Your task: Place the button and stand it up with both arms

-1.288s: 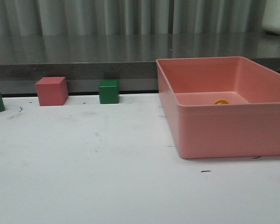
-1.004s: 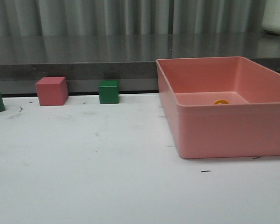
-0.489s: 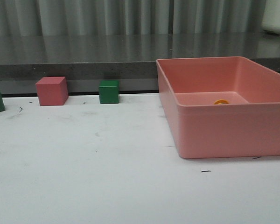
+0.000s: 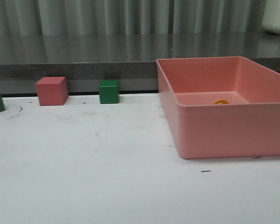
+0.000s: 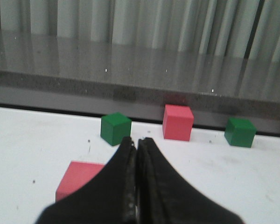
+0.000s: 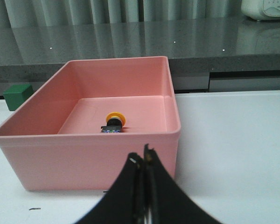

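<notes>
1. Yellow-capped, black-bodied push button [image 6: 113,123] lies toppled inside the pink plastic bin [image 6: 91,161], beyond the right arm's clenched, empty fingers [image 6: 143,163].
2. Left arm's fingers [image 5: 136,154] clenched too; lifting, placing and standing all remain.

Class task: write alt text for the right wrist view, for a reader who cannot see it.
A yellow-capped button lies on its side inside a pink bin on a white table. The right tool, fingers shut together, hangs in front of the bin's near wall. A green cube sits beyond the bin's far corner.
</notes>
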Robot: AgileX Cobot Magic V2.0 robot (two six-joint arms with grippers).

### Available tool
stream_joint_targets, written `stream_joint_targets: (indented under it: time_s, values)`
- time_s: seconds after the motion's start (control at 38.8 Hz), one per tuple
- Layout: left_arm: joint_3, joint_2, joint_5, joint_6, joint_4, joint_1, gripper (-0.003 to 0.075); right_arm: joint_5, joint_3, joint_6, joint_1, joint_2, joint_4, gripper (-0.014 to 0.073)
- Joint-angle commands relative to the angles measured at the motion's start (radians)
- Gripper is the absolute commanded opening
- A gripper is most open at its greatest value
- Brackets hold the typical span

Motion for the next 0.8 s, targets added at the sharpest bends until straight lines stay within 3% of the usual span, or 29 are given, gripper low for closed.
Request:
stream_joint_targets:
  time_s: [0.0,0.26,0.41,0.59,0.77]
  values:
    - [-0.005,-0.024,-0.19,-0.01,-0.006,0.002,-0.002,-0.09,-0.031,0.002,-0.008,-0.02,0.002,-0.007]
    - [-0.213,0.043,-0.04,-0.01,0.011,0.002,-0.002,0.102,-0.243,0.002,-0.008,0.019,0.002,-0.007]
    - [-0.322,0.186,0.073,-0.01,0.058,0.002,-0.002,0.216,-0.418,0.002,-0.008,0.187,0.002,-0.006]
    - [-0.371,0.316,0.065,-0.01,0.058,0.002,-0.002,0.23,-0.538,0.002,-0.008,0.388,0.002,-0.006]
    - [-0.373,0.335,0.011,-0.01,0.057,0.002,-0.0019,0.241,-0.565,0.002,-0.008,0.463,0.002,-0.0058]
